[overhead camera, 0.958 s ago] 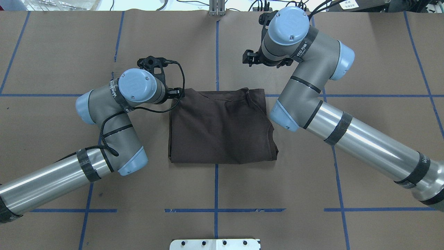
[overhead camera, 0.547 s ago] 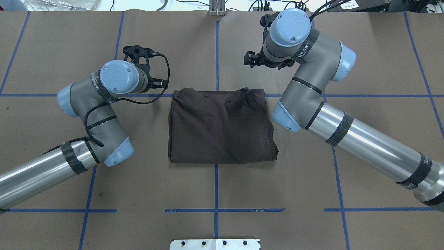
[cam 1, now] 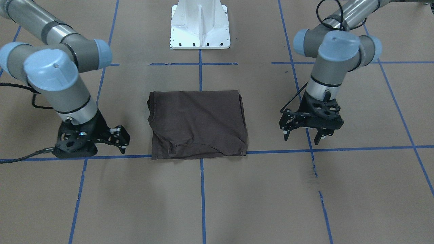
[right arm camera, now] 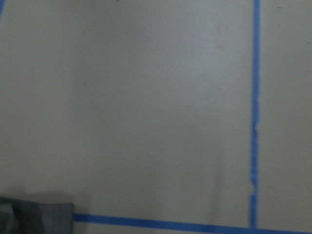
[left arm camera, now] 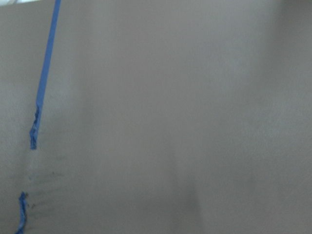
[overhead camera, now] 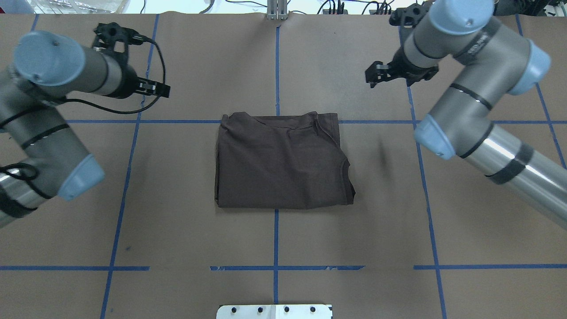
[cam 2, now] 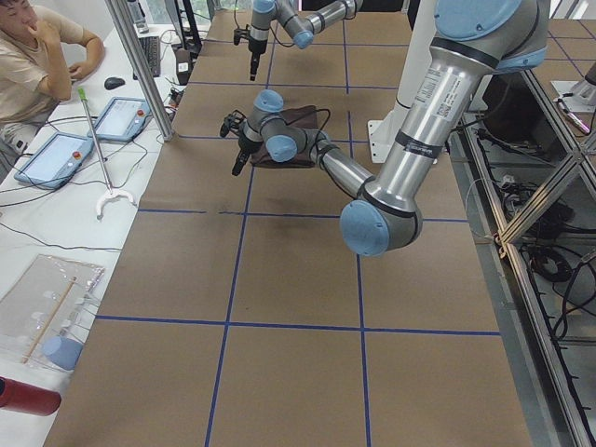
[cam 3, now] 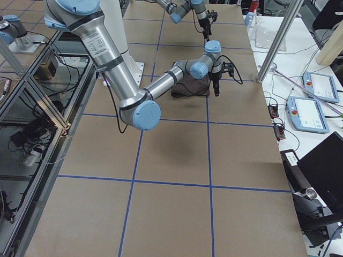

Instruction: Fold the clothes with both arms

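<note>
Between left tool [cam 1: 302,137] and right tool [cam 1: 121,138] lies one T-shirt [cam 1: 198,123].

the dark brown t-shirt [overhead camera: 281,161] lies folded into a rough rectangle on the brown table [overhead camera: 190,235], collar at its far edge. the left gripper [overhead camera: 155,88] hangs off the shirt's far left corner, well apart. the right gripper [overhead camera: 390,73] hangs off its far right corner, also apart.

light: bright, even, overhead | shadows: soft, faint | wrist views: blurred | exterior views: sharp
</note>
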Tool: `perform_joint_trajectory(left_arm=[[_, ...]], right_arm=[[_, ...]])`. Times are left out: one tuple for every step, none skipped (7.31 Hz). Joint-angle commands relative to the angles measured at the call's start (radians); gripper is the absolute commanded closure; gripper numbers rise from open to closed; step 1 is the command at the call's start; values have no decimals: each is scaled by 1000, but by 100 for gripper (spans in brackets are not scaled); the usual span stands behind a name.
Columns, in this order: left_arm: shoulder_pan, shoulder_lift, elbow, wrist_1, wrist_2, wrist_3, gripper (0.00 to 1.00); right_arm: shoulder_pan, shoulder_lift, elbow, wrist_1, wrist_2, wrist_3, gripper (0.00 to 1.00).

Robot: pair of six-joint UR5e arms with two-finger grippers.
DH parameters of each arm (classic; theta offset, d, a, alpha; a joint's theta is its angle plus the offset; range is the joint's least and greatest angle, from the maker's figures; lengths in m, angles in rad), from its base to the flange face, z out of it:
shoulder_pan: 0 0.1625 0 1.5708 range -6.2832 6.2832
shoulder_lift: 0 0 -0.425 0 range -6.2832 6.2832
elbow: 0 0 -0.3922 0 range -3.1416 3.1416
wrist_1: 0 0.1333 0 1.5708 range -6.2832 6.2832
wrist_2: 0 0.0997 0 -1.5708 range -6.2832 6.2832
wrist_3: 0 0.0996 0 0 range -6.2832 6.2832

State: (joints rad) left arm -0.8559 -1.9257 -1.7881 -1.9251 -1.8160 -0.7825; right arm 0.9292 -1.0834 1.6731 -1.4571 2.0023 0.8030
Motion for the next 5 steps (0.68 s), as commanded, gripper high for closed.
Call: perform_joint_trajectory(left_arm=[[-122, 210, -267, 141, -92, 208, 0], [-206, 308, -307, 138, -164, 318, 0], [-316, 408, -326, 132, -237, 476, 0], [-416, 488, -323, 136, -285, 555, 0], [-467, 558, -280, 144, -319, 557, 0]], right_arm=[[174, -230, 201, -146, 123, -363, 0], [269, -339, 224, -140, 191, -519, 0], [346, -436, 244, -141, 202, -662, 0], [400, -531, 252, -138, 217, -709, 0], [442, -624, 250, -134, 226, -715, 0]])
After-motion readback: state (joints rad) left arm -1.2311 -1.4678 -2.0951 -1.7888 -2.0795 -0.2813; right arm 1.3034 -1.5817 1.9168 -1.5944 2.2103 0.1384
